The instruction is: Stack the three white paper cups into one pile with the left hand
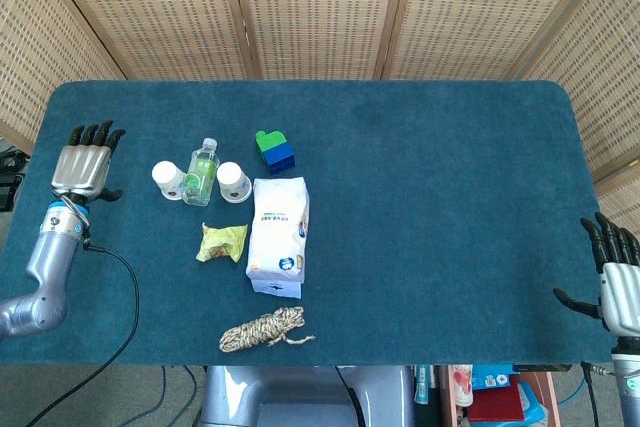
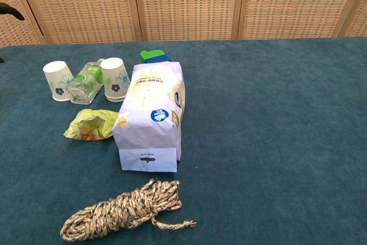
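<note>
Silver arms, black-fingered robot hand [image 1: 87,162], black cable.

The table [image 1: 430,207] is covered in deep teal cloth, and behind it stand screens [image 1: 310,7] of tan woven lattice in light wood frames. At upper left of the chest view, two white paper cups [image 2: 58,80] [image 2: 114,78] carry small blue flowers with green leaves. Between them lies a clear bottle [image 2: 86,81] with a green label. The bag [image 2: 152,113] at centre is white with a round blue badge. A block [image 1: 273,149] is green above blue. The wrapper [image 2: 92,125] is yellow-green, and the rope [image 2: 123,209] is mottled beige and brown. Both the left hand [image 1: 85,165] and the right hand [image 1: 618,282] are silver with black fingers.
</note>
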`<state>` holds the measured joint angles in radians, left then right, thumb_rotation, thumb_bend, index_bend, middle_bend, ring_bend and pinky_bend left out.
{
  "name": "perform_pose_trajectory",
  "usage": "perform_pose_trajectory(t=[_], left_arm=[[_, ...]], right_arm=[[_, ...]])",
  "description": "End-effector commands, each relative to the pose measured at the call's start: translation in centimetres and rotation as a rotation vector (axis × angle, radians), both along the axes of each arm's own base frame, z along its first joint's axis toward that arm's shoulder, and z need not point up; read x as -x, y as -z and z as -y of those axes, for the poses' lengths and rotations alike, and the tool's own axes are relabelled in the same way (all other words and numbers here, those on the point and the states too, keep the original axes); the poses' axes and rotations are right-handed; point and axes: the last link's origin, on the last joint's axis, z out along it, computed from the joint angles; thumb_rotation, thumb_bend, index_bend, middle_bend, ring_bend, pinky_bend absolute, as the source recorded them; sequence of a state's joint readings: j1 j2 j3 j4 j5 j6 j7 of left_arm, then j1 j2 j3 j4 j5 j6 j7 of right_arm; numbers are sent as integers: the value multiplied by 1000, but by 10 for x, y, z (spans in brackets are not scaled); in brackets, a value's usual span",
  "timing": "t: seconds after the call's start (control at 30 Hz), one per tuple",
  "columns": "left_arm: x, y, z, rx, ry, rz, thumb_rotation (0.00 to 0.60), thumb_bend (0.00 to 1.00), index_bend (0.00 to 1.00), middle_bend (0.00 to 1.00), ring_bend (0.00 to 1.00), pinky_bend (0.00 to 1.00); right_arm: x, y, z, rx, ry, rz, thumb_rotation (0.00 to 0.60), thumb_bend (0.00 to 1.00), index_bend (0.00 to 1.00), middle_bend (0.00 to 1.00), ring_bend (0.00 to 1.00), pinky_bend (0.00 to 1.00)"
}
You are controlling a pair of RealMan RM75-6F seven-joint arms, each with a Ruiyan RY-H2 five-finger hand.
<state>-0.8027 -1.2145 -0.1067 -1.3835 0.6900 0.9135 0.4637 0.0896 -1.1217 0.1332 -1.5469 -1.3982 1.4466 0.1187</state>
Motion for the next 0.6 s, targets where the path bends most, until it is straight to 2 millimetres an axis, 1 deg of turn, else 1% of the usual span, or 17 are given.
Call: perform_pose_trajectory(t=[0.03, 0.3, 0.6], left_arm=[[0, 11, -3, 26, -10, 9, 600, 219, 112, 0, 0, 0], [-5, 30, -11, 48, -14, 9, 600, 220, 164, 0, 0, 0], [-12, 45, -27, 71, -45, 20, 600, 220, 172, 0, 0, 0]], right_arm=[[0, -1, 0, 2, -1, 2, 600, 0, 0, 0, 0, 0], [1, -1, 1, 5, -3, 5, 600, 0, 0, 0, 0, 0], [2, 0, 1, 3, -1, 6, 600, 0, 0, 0, 0, 0]])
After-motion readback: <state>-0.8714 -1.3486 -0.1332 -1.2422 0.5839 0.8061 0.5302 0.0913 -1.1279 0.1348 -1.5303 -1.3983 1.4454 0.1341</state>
